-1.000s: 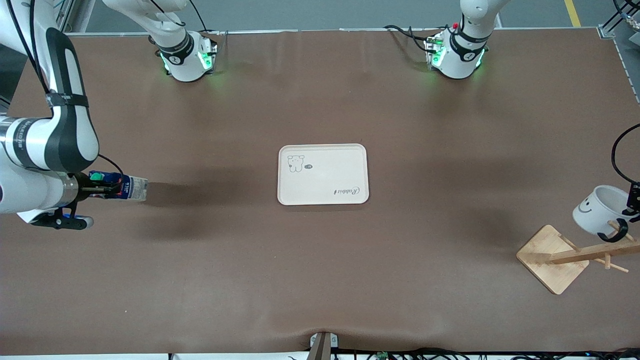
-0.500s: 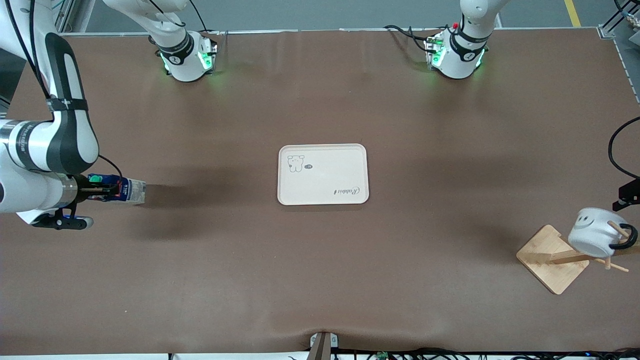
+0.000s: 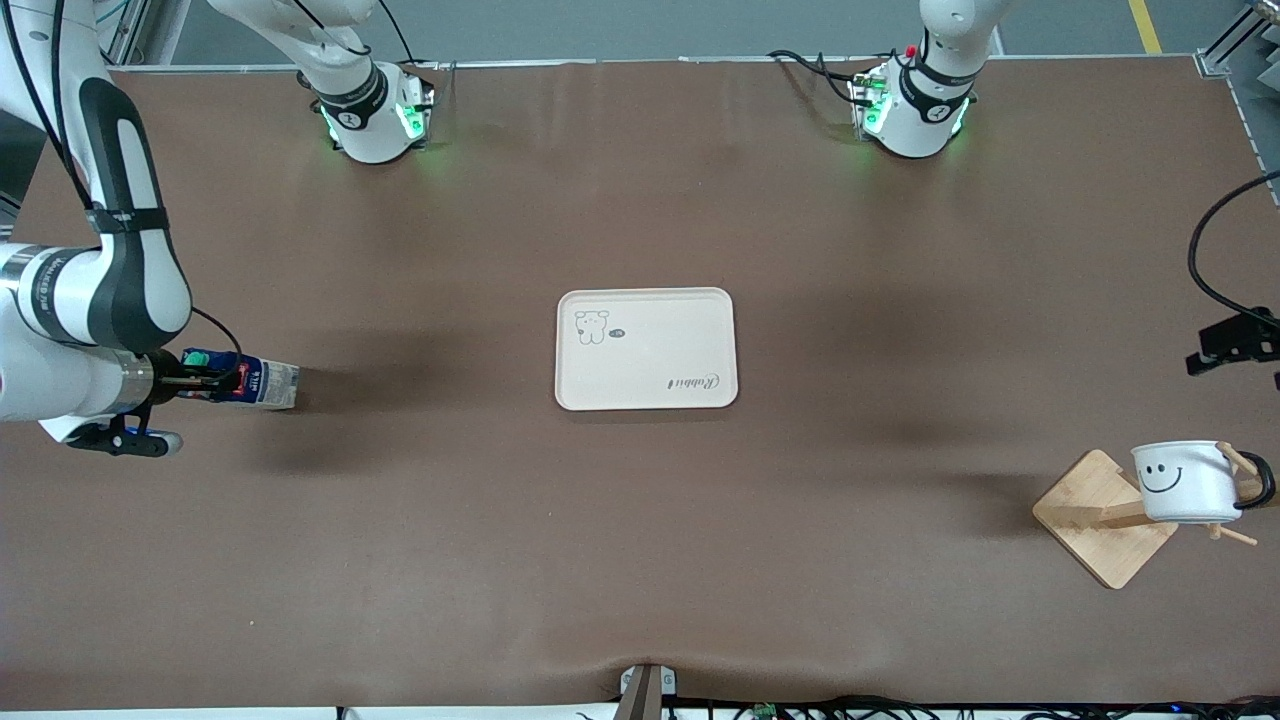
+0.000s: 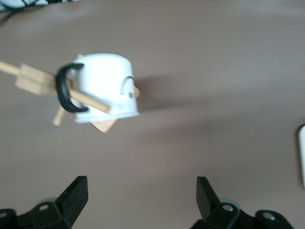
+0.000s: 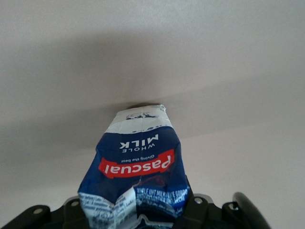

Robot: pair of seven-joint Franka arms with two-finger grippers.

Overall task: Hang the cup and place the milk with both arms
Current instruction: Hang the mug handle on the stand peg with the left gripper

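Observation:
The white smiley cup [image 3: 1185, 482] hangs by its black handle on a peg of the wooden rack [image 3: 1100, 515] at the left arm's end of the table. In the left wrist view the cup [image 4: 107, 90] shows with the peg through its handle. My left gripper [image 4: 142, 195] is open and empty, drawn back clear of the cup, and in the front view the left gripper [image 3: 1232, 345] shows only partly at the edge. My right gripper [image 3: 205, 380] is shut on the milk [image 3: 250, 380], a blue carton [image 5: 138, 162] held tipped on its side well above the table at the right arm's end.
A cream tray [image 3: 700, 330] with a small animal drawing lies in the middle of the table, between both arms. The rack's square wooden base sits near the table edge at the left arm's end. Brown tabletop stretches between the tray and each gripper.
My left gripper opened and let go of the cup, which swung down to hang on the peg. The gripper then drew away from the rack. The right arm with the milk barely moved.

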